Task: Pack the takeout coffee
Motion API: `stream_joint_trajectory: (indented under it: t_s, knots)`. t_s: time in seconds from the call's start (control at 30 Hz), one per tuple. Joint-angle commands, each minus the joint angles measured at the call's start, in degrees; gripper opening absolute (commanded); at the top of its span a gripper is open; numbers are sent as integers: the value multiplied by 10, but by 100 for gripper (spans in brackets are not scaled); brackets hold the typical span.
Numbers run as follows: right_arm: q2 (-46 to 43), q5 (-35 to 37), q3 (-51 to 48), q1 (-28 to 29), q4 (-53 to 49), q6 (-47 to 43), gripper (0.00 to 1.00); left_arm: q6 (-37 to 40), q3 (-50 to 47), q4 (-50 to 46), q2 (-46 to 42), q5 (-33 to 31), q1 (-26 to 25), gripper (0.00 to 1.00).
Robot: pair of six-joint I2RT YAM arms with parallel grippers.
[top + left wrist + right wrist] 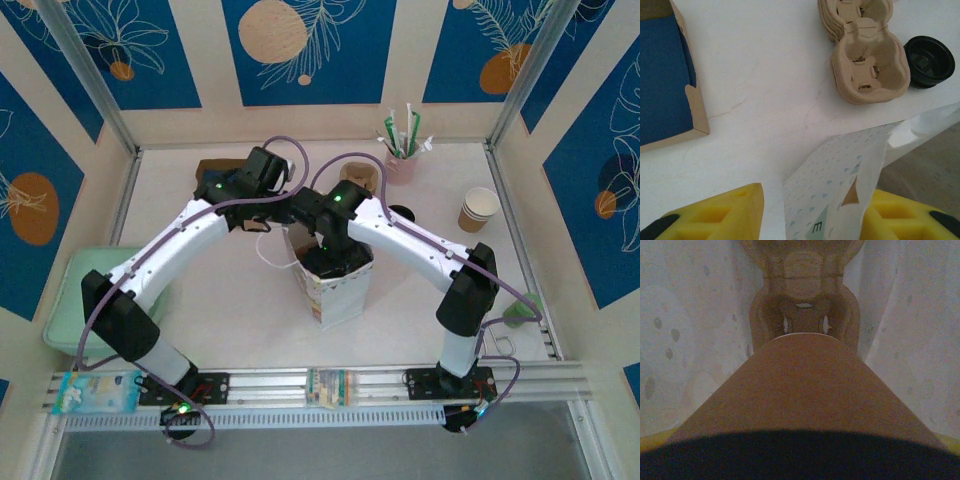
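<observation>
The takeout coffee (805, 390), a tan paper cup with a black lid, hangs inside the white paper bag (340, 290) in mid-table. My right gripper (335, 245) reaches down into the bag's mouth, shut on the cup; its yellow fingertips (650, 442) just peek out beside the lid. Below the cup, a pulp cup carrier (802, 305) lies at the bag's bottom. My left gripper (817, 200) is at the bag's back rim, open. The bag's printed paper edge (840, 175) stands between its yellow fingers, against the right one, with a gap to the left one.
Behind the bag lie a stack of pulp carriers (867, 65) and black lids (929, 61). A kraft box of blue napkins (665, 80) is to the left. Stacked lidless cups (480, 208) and a pink cup of straws (402, 150) stand at back right, and a green tray (75, 300) lies at left.
</observation>
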Motion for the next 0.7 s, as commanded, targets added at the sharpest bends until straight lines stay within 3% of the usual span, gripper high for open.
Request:
stream_joint_trajectory:
  t_s: [0.0,0.67]
  knots:
    - [0,-7,-7,0,-5,-3,39,10,16,-12,3,5,3,47]
    - [-1,-15,-32,-10,15,-3,38,12,14,-15,12,-3,4,27]
